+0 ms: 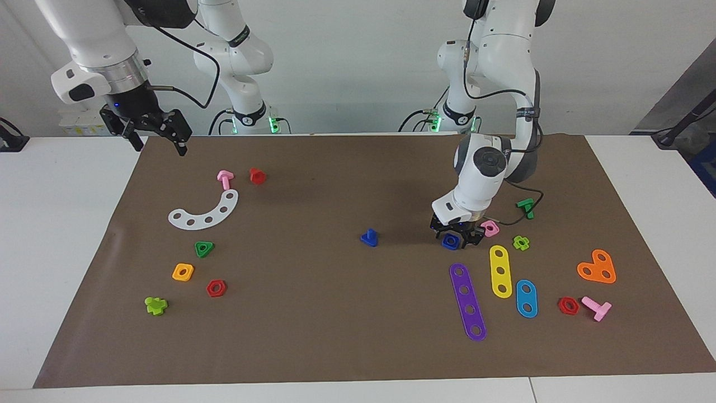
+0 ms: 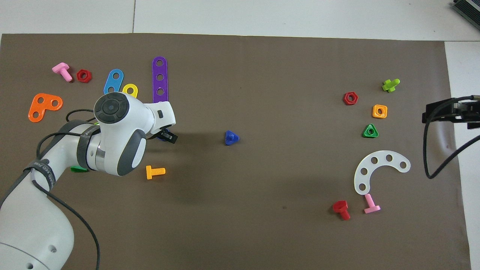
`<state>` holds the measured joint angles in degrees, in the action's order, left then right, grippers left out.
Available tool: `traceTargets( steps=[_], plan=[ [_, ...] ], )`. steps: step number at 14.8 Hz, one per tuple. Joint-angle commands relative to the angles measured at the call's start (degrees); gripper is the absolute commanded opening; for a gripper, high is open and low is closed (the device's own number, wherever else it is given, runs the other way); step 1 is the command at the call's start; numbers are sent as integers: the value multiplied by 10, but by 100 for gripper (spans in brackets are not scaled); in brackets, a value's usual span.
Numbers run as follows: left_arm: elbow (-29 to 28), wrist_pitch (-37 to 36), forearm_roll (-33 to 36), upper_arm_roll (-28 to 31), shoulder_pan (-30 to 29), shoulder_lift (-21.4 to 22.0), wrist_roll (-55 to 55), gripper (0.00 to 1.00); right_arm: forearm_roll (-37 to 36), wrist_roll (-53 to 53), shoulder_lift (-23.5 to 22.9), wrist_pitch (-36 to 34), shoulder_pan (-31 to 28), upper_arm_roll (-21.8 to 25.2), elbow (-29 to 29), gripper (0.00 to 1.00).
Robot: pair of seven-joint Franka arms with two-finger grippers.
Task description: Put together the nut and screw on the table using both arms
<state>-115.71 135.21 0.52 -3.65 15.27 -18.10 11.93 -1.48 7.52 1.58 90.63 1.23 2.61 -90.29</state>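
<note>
The dark-blue nut (image 1: 450, 241) lies flat on the brown mat of the table (image 1: 313, 313), toward the left arm's end. My left gripper (image 1: 454, 238) is down at the mat, open, with one jaw on each side of the nut. In the overhead view the left gripper (image 2: 167, 135) and its wrist cover nearly all of the nut. The dark-blue screw (image 1: 369, 237) (image 2: 231, 138) stands head down, stem up, near the mat's middle. My right gripper (image 1: 159, 143) (image 2: 431, 112) hangs open and empty, raised over the mat's edge at the right arm's end.
A pink nut (image 1: 490, 228), a yellow strip (image 1: 499, 271) and a purple strip (image 1: 467, 301) lie close around the left gripper. An orange bolt (image 2: 155, 171) lies nearer the robots. A white curved strip (image 1: 205, 211) and several small nuts and bolts sit toward the right arm's end.
</note>
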Motion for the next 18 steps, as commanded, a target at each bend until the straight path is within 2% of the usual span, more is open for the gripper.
traceTargets(
  steps=[1,10,13,14,17,18],
  plan=[
    [-19,7,-2,9,13,12,13,76,-1,9,-2,-1,0,-2,3,100],
    [-26,7,-2,10,9,14,45,57,1,7,-2,-2,0,0,2,100],
    [-23,7,-2,10,7,14,45,46,0,5,0,-3,26,26,-2,100],
    [-20,6,-2,10,6,13,45,42,-1,5,1,-4,41,41,-4,100],
    [-12,-5,-3,10,4,12,42,18,-1,3,3,-3,41,42,-6,100],
    [-10,-6,-3,10,3,12,37,13,-1,3,3,-3,41,42,-7,100]
  ],
)
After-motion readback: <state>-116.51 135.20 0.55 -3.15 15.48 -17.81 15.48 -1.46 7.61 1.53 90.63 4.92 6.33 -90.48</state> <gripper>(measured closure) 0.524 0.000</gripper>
